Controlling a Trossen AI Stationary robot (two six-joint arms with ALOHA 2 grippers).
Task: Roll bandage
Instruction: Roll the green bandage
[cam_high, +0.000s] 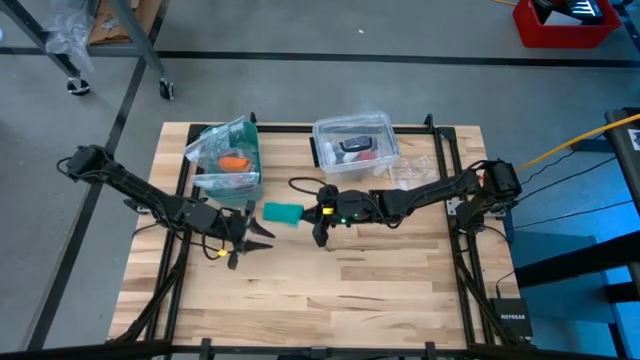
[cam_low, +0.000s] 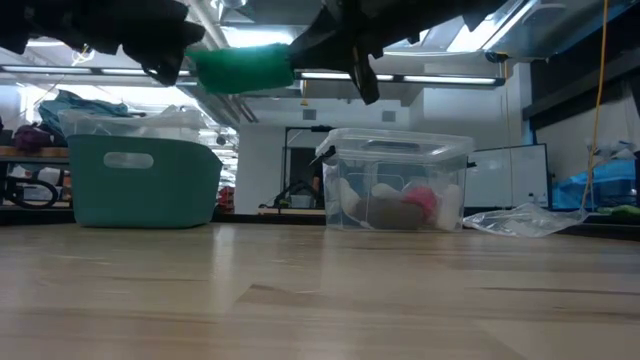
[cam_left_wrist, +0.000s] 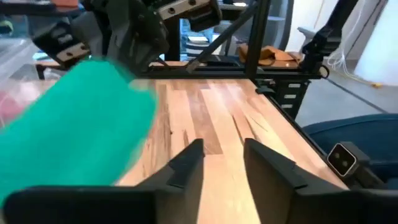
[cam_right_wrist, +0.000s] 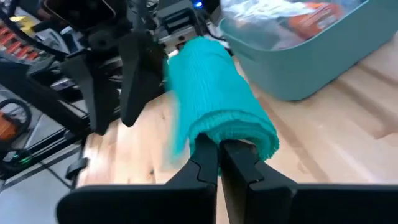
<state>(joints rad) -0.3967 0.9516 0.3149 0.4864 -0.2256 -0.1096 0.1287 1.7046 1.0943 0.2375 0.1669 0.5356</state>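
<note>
Grey floor surrounded the wooden bench (cam_high: 330, 290) in the high view. Near the bench's middle the rolled teal bandage (cam_high: 283, 213) sat between the two arms, the right gripper (cam_high: 320, 215) touching its end, the left gripper (cam_high: 255, 232) just beside it. A teal bin (cam_high: 228, 160) and a clear box (cam_high: 355, 145) stood toward the far edge, with a plastic bag (cam_high: 412, 173) near the box.

At table height, the bandage (cam_low: 243, 68) hung well above the wood, the bin (cam_low: 145, 178), box (cam_low: 400, 180) and bag (cam_low: 520, 220) behind it.

From the left wrist, the left gripper (cam_left_wrist: 222, 165) stood parted and empty, the bandage (cam_left_wrist: 74, 130) to one side of its fingers.

From the right wrist, the right gripper (cam_right_wrist: 219, 155) was pinched closed on the end of the bandage (cam_right_wrist: 214, 99), the bin (cam_right_wrist: 323, 56) beyond.
</note>
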